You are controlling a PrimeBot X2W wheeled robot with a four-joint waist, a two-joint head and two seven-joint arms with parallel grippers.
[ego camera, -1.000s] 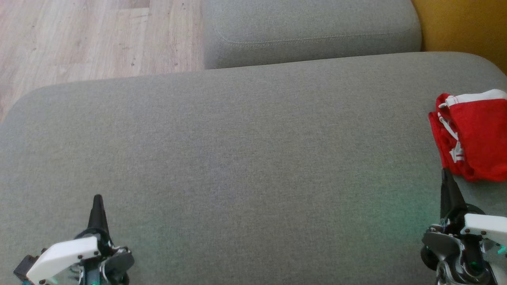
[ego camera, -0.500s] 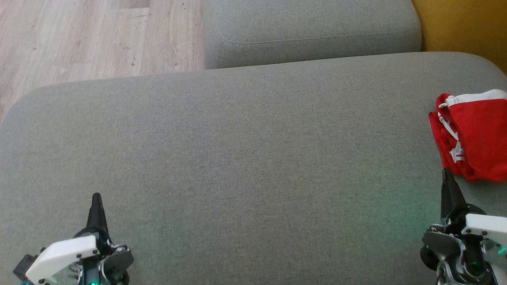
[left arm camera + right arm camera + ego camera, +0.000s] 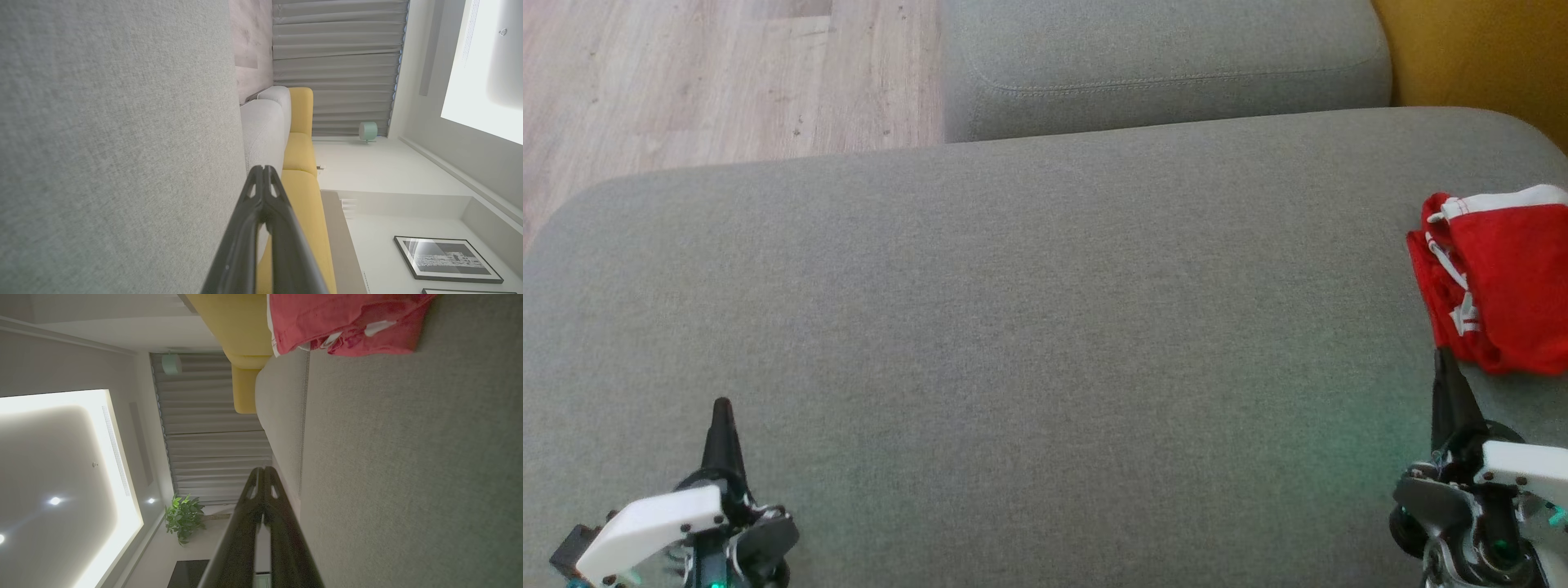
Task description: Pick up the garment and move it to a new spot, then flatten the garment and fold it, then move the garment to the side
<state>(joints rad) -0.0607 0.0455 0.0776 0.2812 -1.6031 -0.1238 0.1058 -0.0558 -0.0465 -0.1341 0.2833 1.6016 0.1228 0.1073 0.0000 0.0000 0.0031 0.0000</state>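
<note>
The left gripper (image 3: 721, 411) sits over the cushion's (image 3: 1045, 310) near left corner, with its fingers pressed together and nothing between them. At the cushion's near right, the right gripper (image 3: 1442, 361) is likewise closed and empty, its tip just beside the garment (image 3: 1507, 286). This red, white-trimmed bundle lies folded at the cushion's right edge, partly cut off by the head view's border.
</note>
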